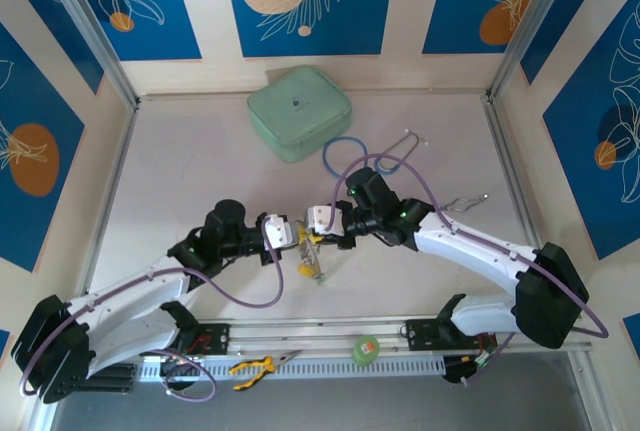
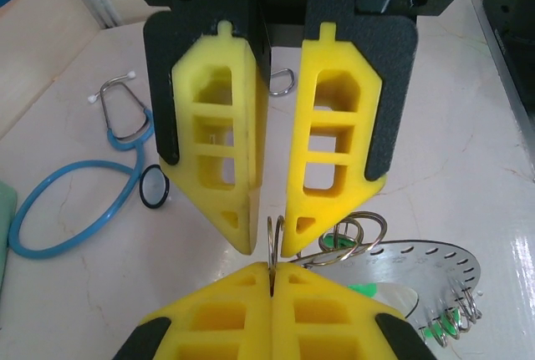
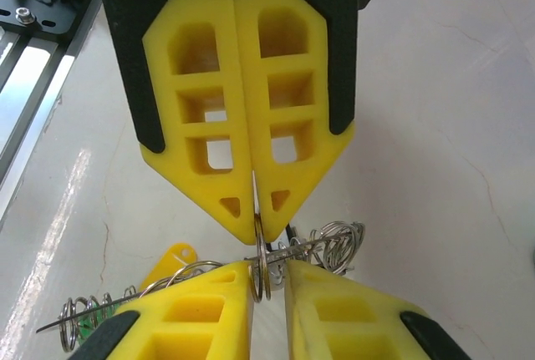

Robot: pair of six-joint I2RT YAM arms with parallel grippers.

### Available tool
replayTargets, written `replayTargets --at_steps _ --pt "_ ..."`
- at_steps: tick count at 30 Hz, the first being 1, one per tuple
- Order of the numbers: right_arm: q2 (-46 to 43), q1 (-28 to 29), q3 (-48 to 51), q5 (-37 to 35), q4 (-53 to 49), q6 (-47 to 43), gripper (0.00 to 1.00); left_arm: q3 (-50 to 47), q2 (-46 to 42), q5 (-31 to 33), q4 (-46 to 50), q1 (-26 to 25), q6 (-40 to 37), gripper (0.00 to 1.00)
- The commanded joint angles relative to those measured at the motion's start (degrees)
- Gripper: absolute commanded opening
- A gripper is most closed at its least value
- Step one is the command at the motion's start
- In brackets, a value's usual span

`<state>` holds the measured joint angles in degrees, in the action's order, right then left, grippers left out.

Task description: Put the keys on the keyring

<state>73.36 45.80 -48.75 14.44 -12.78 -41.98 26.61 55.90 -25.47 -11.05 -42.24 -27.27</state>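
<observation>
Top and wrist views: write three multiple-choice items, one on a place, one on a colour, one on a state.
1. Where on the table is the case? A) far middle B) near left corner C) near right corner
2. What colour is the stethoscope tubing? A) red B) blue C) yellow
3. How does the right hand meet the keyring? A) open, apart B) shut on it C) open, around it
Key: 1 A, it lies by the back wall; 2 B, the loop is blue; 3 C, its fingers are a little open around the ring.
</observation>
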Motion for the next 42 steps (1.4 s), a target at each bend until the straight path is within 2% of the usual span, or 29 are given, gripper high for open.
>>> replayTargets --at_steps 1,3,4,7,11,15,22,27,29,31,33,35,38,42 --pt "0.7 0.3 -2.0 2.5 -0.6 -0.1 0.15 1.7 -1.7 -2.1 -1.2 -0.5 0.7 0.0" --pt "0.8 0.1 -2.2 3.0 -1.1 0.1 0.02 1.5 -2.0 -1.8 -1.3 -0.4 0.7 0.0" --pt "0.8 -0.1 -2.1 3.3 -1.1 0.4 0.0 1.4 -2.1 -1.7 -1.3 -0.4 0.7 0.0" --pt "0.6 -0.6 -2.1 5.0 -0.9 1.5 0.0 0.6 -2.3 -0.4 -1.4 -0.4 0.8 0.0" --pt "0.4 -1.0 -1.6 6.9 0.4 2.8 0.0 -0.8 -2.5 0.2 -2.3 -0.4 1.1 0.17" --pt "0.3 -1.0 -1.3 7.8 1.5 3.6 0.0 -1.4 -1.9 0.0 -2.7 -0.4 1.3 0.19" --pt "0.0 -0.7 -0.4 9.0 4.0 5.2 0.0 -1.5 -0.9 -0.6 -3.3 -0.5 1.6 0.16" --pt "0.5 -0.2 -0.4 9.5 4.2 5.4 0.0 -1.9 -1.1 -1.4 -5.1 -0.4 2.2 0.07" --pt "0.6 0.0 -0.4 9.8 4.2 5.5 0.0 -1.9 -1.2 -1.7 -5.7 -0.4 2.0 0.0" --pt "0.5 -0.1 -0.4 9.3 4.3 5.8 0.0 -2.2 -1.6 -1.0 -6.6 -0.4 1.6 0.0" --pt "-0.5 -0.8 0.2 8.1 4.7 6.4 0.22 -2.5 -2.5 0.6 -7.0 -0.5 1.5 0.0" --pt "-3.6 -3.0 2.6 7.7 6.9 8.9 0.39 -2.9 -3.7 3.5 -7.2 -0.4 1.8 0.0" --pt "-9.4 -8.2 6.2 7.1 11.8 18.3 0.63 -4.1 -5.9 10.7 -9.5 -0.4 3.3 0.0" --pt "-13.3 -10.0 8.6 1.2 13.3 27.4 0.61 -4.5 -7.9 24.6 -12.9 -0.4 7.8 0.0"
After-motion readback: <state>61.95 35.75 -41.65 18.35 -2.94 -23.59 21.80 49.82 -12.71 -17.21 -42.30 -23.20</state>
